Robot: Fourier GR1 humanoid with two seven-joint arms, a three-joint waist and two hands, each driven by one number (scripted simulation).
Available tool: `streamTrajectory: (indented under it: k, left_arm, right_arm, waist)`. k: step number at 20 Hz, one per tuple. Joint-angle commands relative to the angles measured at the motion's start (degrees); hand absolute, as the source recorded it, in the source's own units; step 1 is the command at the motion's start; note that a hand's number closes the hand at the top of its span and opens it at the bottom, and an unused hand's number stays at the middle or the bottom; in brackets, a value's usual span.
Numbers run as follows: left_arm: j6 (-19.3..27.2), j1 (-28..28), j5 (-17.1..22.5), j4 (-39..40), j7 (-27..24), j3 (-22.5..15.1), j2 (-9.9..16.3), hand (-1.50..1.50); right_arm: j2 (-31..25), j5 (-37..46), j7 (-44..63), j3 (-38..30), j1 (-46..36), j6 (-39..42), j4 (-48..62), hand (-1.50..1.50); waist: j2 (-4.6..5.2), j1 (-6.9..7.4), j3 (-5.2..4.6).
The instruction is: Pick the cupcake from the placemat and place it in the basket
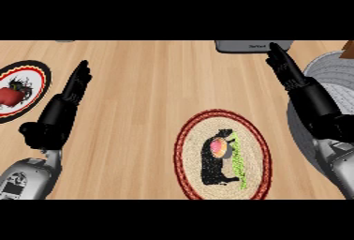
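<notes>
The cupcake (218, 148), pink-topped, sits on the oval woven placemat (257, 154) with a dark red border and a black animal figure, right of centre. The grey woven basket (337, 71) stands at the right edge, partly cut off. My right hand (298, 83) is open, with straight fingers pointing away from me, along the basket's left rim and beyond the placemat; it holds nothing. My left hand (68, 96) is open at the left, fingers up, resting far from the cupcake.
A second round mat (36, 75) with a red and black rim lies at the left edge and carries a red object (10, 96). A flat grey object (242, 46) lies at the counter's far edge, by my right fingertips.
</notes>
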Motion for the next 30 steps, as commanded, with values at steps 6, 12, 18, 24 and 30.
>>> streamTrajectory:
  k: [6, 12, 18, 24, 30]
  left_arm:
    - [-6.9, -2.7, 1.5, 0.1, -2.2, -3.4, -0.1, 0.00]
    - [-9.2, -1.2, 4.1, 5.2, -3.7, -0.7, -0.3, 0.00]
    - [-9.9, 2.0, 4.2, 3.9, -3.7, -0.2, 0.7, 0.00]
    - [-10.7, 0.0, 4.8, 5.1, -4.2, 0.9, 0.7, 0.00]
    - [-9.8, 0.6, 3.9, 3.9, -3.4, -0.9, -1.3, 0.00]
  right_arm:
    - [-0.6, 2.2, 18.0, 15.9, -10.8, 18.6, 13.6, 1.50]
    - [15.4, 12.7, 11.8, 33.0, -8.8, 20.1, 12.5, -1.50]
    - [18.1, 29.4, 27.3, 38.1, -18.0, 14.1, 12.2, -1.50]
    - [21.1, 35.5, 41.3, 37.1, -36.2, 25.4, 15.4, -1.50]
    - [24.2, 23.0, 50.4, 35.2, -45.7, 51.0, 23.1, -1.50]
  waist:
    - [0.46, 6.87, -1.00]
    - [-0.96, 2.18, -0.68]
    - [-1.69, 1.68, -0.74]
    - [-1.60, 1.82, -0.83]
    - [-1.54, 2.15, -0.88]
